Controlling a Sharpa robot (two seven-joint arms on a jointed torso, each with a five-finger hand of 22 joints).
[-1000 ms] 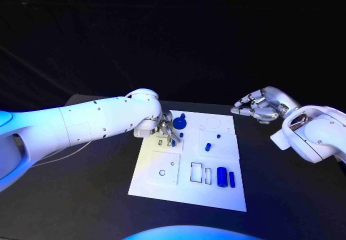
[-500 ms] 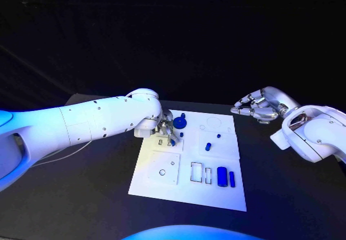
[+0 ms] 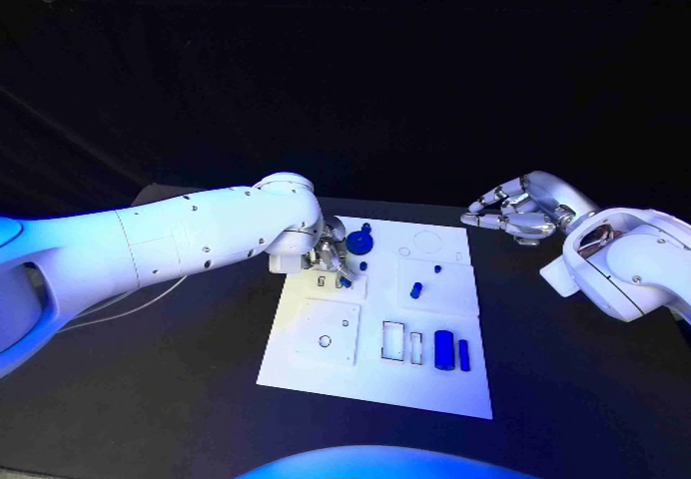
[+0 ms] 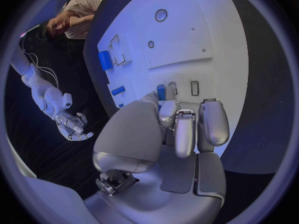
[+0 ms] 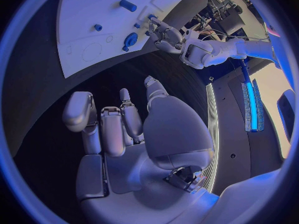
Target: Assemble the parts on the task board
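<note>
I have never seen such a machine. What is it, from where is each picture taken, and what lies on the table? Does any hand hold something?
This is a robot with two white arms ending in silver hands. One picture looks down from its head; the two round ones come from cameras at its wrists. On the black table lies a white task board with small blue parts. The left hand is down on the board, its fingers at a small blue part; whether it grips it I cannot tell. The right hand hangs beside the board, fingers curled, holding nothing.
</note>
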